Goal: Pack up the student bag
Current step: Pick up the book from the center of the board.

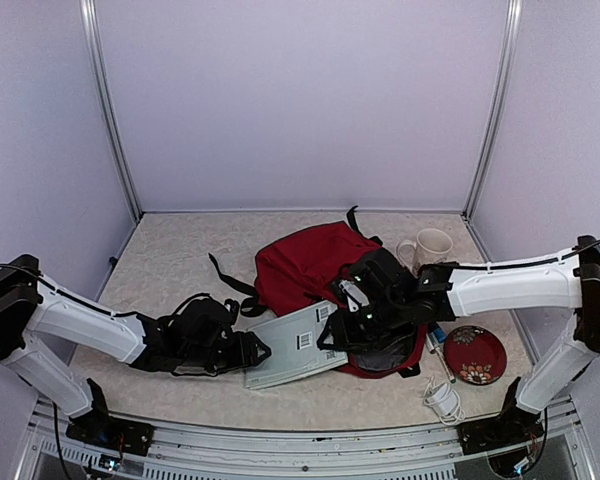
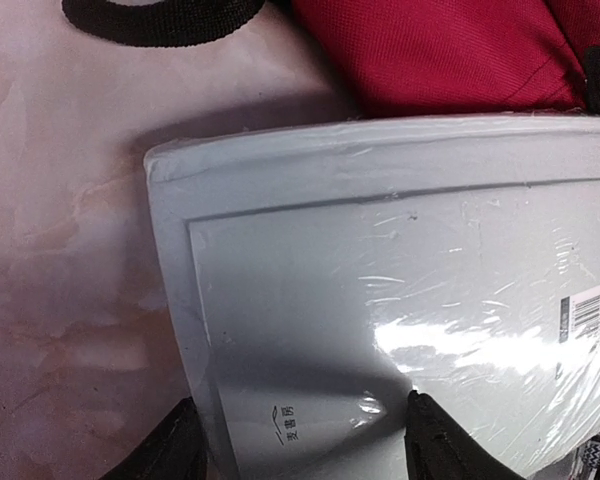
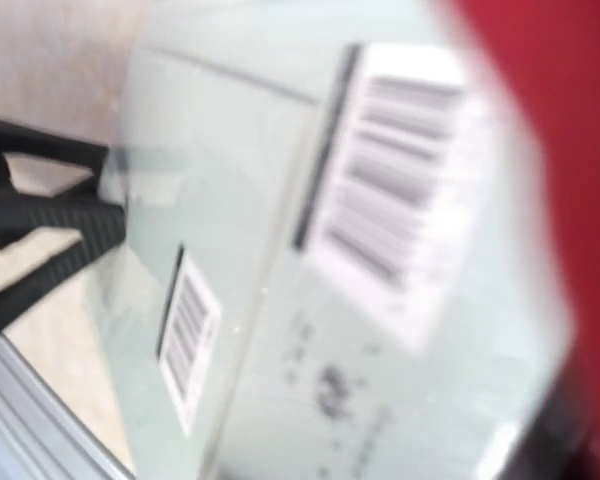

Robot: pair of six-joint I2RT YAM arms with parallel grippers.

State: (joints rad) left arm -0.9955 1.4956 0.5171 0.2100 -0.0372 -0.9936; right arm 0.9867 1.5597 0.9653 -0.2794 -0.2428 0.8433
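The student bag point(image 1: 305, 260) is a dark-red backpack lying mid-table, and its red cloth also shows in the wrist views point(image 2: 450, 50) point(image 3: 550, 120). A flat grey book in plastic wrap point(image 1: 290, 348) lies tilted in front of it, its right end at the bag's mouth. My left gripper point(image 1: 252, 352) is open at the book's near left corner point(image 2: 380, 260). One finger point(image 2: 175, 450) sits at its edge and the other dents the wrap point(image 2: 435, 440). My right gripper point(image 1: 342, 325) is at the book's barcode end point(image 3: 260, 300). That view is blurred and a black finger shows at its left.
A white mug point(image 1: 427, 247) stands to the right of the bag. A red patterned plate point(image 1: 474, 353), a pen point(image 1: 440, 352) and a small white coiled thing point(image 1: 443, 400) lie at the front right. Black straps point(image 1: 230, 280) point(image 2: 160, 15) trail to the left of the bag.
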